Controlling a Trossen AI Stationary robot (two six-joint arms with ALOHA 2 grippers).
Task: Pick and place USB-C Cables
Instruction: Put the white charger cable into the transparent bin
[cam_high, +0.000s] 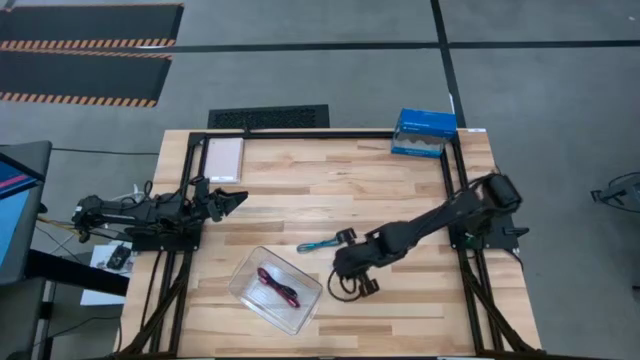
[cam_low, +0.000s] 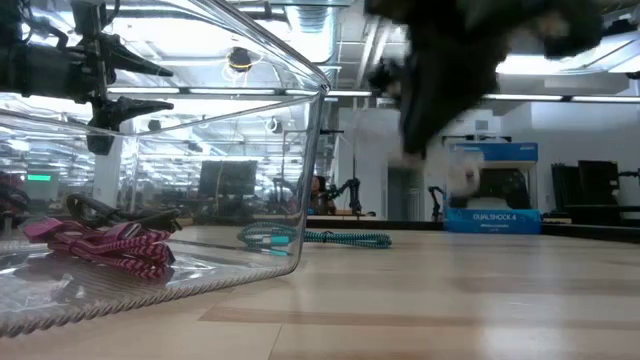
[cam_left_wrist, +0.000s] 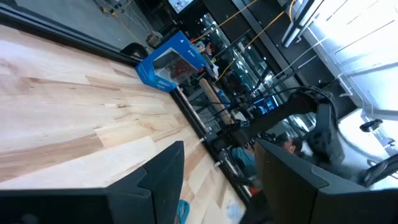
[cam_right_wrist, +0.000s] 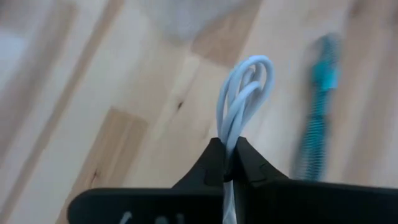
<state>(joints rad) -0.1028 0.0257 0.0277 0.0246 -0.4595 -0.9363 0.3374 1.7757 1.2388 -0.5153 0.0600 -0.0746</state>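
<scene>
My right gripper (cam_right_wrist: 231, 155) is shut on the white USB-C cable (cam_right_wrist: 245, 87), above the table's middle (cam_high: 345, 272). The teal cable (cam_high: 320, 244) lies stretched out on the wood just beyond it, also seen in the right wrist view (cam_right_wrist: 317, 118) and the low view (cam_low: 320, 237). The clear tray (cam_high: 300, 308) near the front holds the pink cable (cam_low: 110, 245) and a dark cable (cam_low: 110, 212) on its floor. My left gripper (cam_high: 228, 200) waits open at the table's left, held level (cam_left_wrist: 217, 186). My right gripper pinches the coiled white cable between its two fingers, with several strands bunched together at the pinch (cam_right_wrist: 231, 142). The looped end (cam_right_wrist: 255, 68) sticks out past the fingertips. The fingers slant down from the table's right side. The cable is clear of the wood.
A blue box (cam_high: 424, 132) stands at the far right edge. A pale flat panel (cam_high: 223, 157) lies at the far left. Black frame rails (cam_high: 455, 180) run along the table's sides. Bare wood lies between the tray and the right rail.
</scene>
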